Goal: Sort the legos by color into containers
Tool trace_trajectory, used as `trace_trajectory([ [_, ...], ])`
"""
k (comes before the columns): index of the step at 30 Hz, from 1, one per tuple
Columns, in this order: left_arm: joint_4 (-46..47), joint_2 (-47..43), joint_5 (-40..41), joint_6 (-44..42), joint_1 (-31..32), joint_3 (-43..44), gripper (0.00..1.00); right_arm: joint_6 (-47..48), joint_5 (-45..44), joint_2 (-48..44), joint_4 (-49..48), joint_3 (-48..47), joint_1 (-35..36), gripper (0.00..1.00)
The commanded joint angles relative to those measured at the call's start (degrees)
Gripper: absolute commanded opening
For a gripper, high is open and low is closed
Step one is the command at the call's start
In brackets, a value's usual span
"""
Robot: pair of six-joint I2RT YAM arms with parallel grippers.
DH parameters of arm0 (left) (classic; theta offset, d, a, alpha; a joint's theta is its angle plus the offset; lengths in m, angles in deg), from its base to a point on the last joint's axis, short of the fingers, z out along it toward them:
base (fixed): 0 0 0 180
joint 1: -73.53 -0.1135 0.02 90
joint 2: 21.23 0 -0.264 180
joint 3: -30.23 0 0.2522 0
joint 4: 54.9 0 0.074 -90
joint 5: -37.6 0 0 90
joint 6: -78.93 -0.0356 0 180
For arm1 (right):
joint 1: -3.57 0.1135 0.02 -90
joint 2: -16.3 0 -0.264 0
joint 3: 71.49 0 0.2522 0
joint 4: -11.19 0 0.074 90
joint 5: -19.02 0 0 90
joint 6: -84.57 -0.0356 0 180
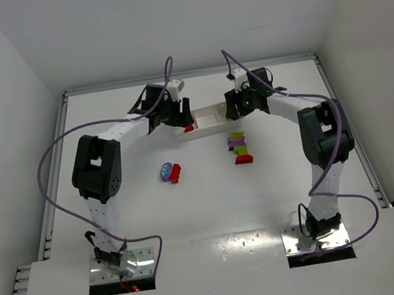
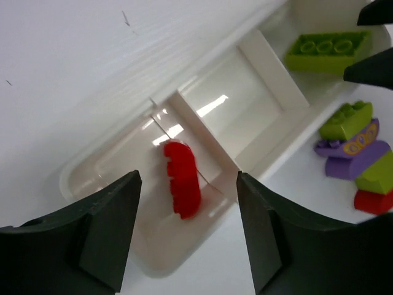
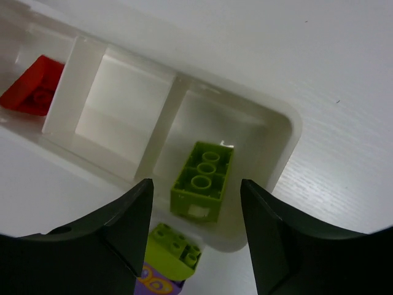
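The white tray [image 1: 207, 118] lies at the far middle of the table, and both grippers hang over its ends. My left gripper [image 2: 187, 209] is open above the left end compartment, where a red brick [image 2: 182, 178] lies free. My right gripper [image 3: 196, 212] is open above the right end compartment. A yellow-green brick [image 3: 202, 181] rests there with its hollow side up and nothing touching it. The middle compartment [image 3: 116, 110] holds nothing. A clump of green, purple and red bricks [image 1: 239, 148] sits on the table just in front of the tray. A purple piece with a red brick [image 1: 169, 172] lies further left.
White walls enclose the table on three sides. Purple cables loop from both arms over the table's sides. The clump [image 2: 359, 153] lies close against the tray's near wall, under the right gripper.
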State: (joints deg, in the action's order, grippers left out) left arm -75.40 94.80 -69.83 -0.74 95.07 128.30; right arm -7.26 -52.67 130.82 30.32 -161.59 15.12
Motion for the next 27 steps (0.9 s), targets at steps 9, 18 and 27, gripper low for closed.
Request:
trace_trajectory([
  [9,-10.7,-24.7,-21.3,-20.3,-5.5,-11.7,0.70,10.7,15.8,-26.8,-2.2,10.7,0.0,0.65],
  [18,-43.0,-33.2,-15.9,-72.8,-6.6,-21.9,0.71,16.9,32.1,-26.6,18.7,7.7,0.9,1.00],
  [27,-43.9,-31.7,-20.4,-101.1,-9.5,-29.4,0.76,12.7,30.6,-24.5,18.2,8.7,0.9,1.00],
])
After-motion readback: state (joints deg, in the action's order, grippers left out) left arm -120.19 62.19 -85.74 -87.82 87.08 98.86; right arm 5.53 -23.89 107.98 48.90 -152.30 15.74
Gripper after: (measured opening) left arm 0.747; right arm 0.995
